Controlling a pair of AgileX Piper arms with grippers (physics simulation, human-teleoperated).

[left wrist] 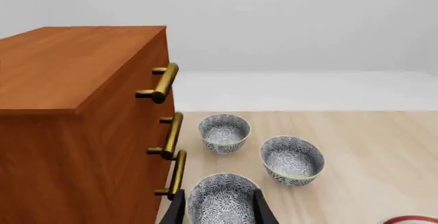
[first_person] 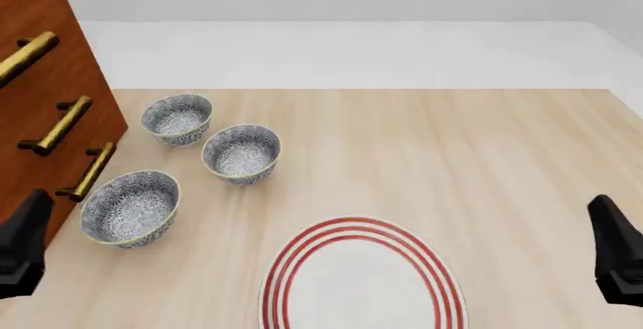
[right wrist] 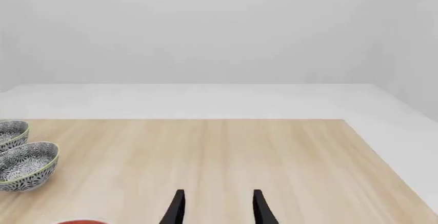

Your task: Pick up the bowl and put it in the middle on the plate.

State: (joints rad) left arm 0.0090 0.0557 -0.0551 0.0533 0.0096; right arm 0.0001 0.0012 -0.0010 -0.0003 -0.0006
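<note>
1. The bowl (first_person: 131, 207) nearest the arms stands upright on the worktop (first_person: 422, 156), at the left, just beside the bottom handle (first_person: 86, 172) of the wooden drawer cabinet (first_person: 41, 73). In the left wrist view it sits right between the two dark fingertips.
2. It looks like glazed ceramic: stiff, probably smooth and slippery, and likely to chip if knocked. A pinch across the rim wall, one finger inside and one outside, seems the safer hold, away from the cabinet side.
3. Two more bowls (first_person: 241, 153) (first_person: 178, 118) stand farther off in a loose diagonal, close together but not touching.
4. The plate (first_person: 362, 280) lies flat near the front edge at the middle, empty, well apart from the bowl.
5. The left gripper (left wrist: 220, 211) has its jaws apart, still short of the bowl, not yet closed on it.
6. The right gripper (right wrist: 216, 208) hangs over bare worktop, jaws apart, holding nothing.
</note>
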